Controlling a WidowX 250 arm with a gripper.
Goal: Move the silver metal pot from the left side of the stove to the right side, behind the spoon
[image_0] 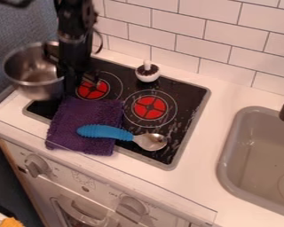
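Hanging by the metal pot point(30, 71) is the gripper point(80, 82), its grip impossible to tell

Black arm point(76, 26) at upper left, end effector point(82, 83) pointing down.

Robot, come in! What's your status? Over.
Gripper close beside metal pot, contact unclear. Purple cloth nearby, blue-handled spoon lying partly across it. Over.

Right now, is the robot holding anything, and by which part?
I can't tell. The gripper is right by the metal pot, but any hold is hidden.
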